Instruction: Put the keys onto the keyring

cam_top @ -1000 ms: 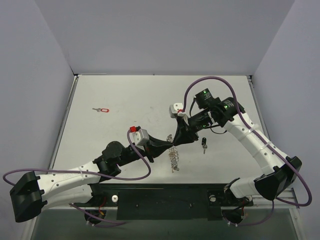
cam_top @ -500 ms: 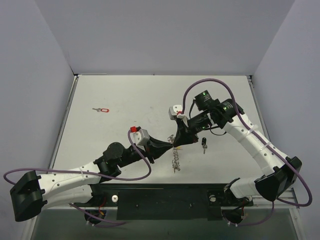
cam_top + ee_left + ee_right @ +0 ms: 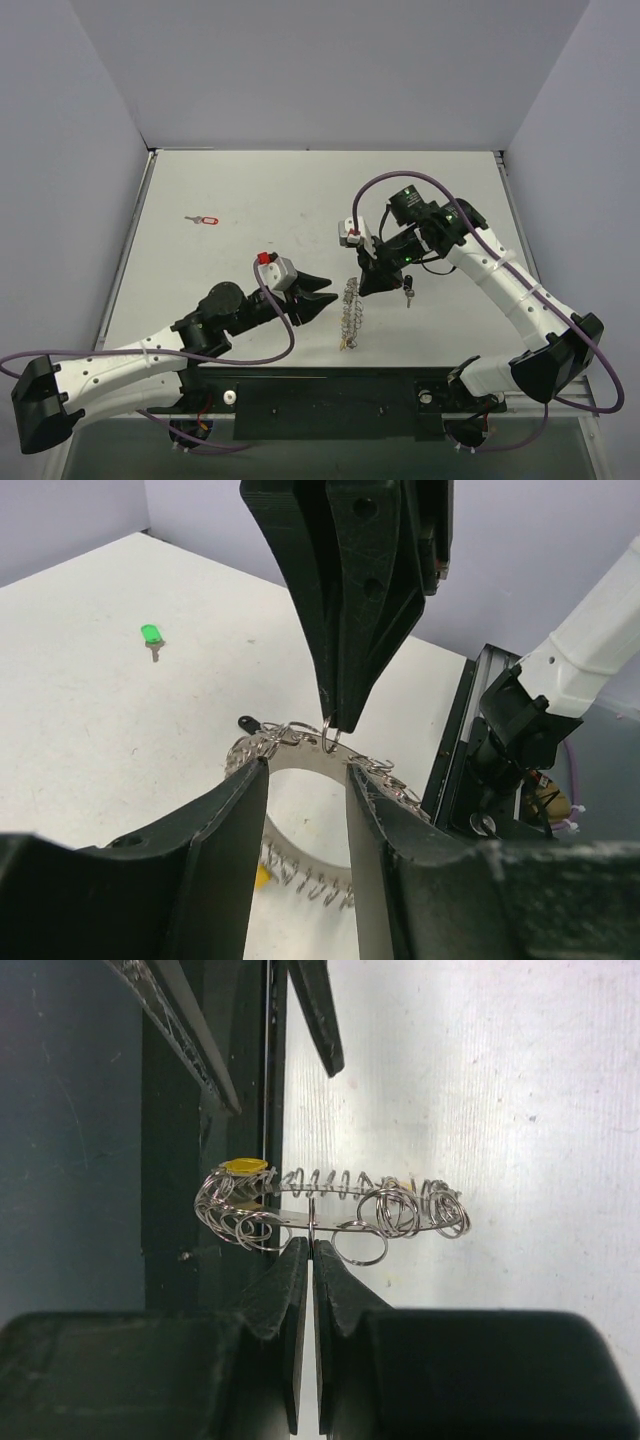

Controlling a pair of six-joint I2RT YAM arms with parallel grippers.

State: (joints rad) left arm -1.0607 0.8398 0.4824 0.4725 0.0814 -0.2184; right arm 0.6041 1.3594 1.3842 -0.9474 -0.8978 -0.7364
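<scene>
Hanging from the pinching right end effector alone, the keyring; left end effector newly spread, withdrawn.

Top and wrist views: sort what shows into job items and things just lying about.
Job: keyring, pinched by the right end effector; red key; dark key; green key.
Not the job: purple cable; black rail.

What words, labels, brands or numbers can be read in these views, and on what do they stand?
None can be read in any view.
The keyring, red-headed key and green-headed key show no legible print; any stamping on them is too small to tell.
</scene>
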